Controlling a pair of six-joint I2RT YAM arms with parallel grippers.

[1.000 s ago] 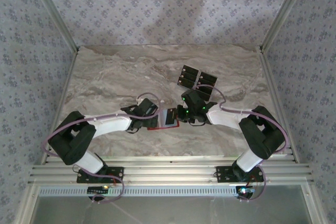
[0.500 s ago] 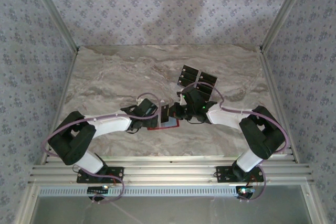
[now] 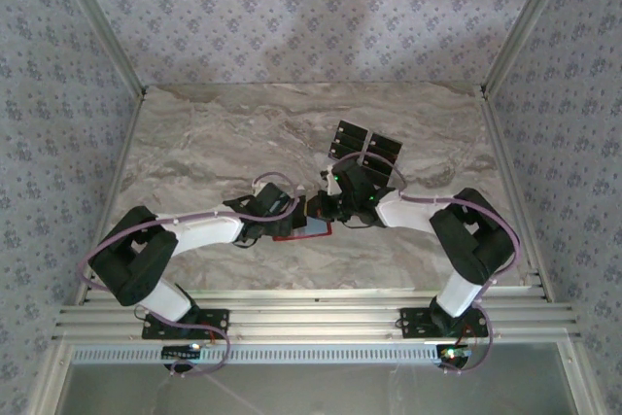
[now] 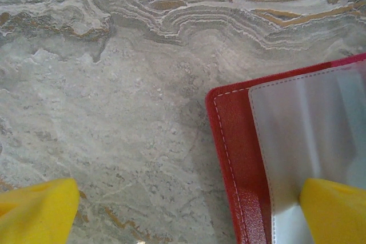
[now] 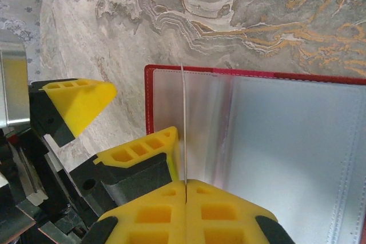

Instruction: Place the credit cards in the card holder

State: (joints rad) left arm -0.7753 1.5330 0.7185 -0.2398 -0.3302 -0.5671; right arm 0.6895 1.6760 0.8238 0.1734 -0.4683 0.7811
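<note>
Grey-brown marbled tabletop [image 3: 214, 143] forms the floor of your cell, with blue-grey patterned wallpaper [image 3: 292, 7] on the walls around it. You have two arms, and they meet near the middle of the overhead frame.

Your left gripper [image 3: 294, 213] has its two yellow fingers [image 4: 34, 212] spread wide. One finger is over bare marble at the lower left of its wrist view. The other lies over the clear pocket at the lower right.

Between the grippers lies one red, stitched, rectangular card holder [image 4: 237, 158], opened flat, with pale see-through pockets inside.

Your right gripper [image 5: 186, 190] is clamped on one thin, pale-edged credit card [image 5: 183, 124]. You see it edge-on as an upright line over the holder's left side.

Upper right of centre in the overhead view, you can count at least two flat black rectangular credit cards [image 3: 351, 133] on the marble. The right arm hides part of that group.
</note>
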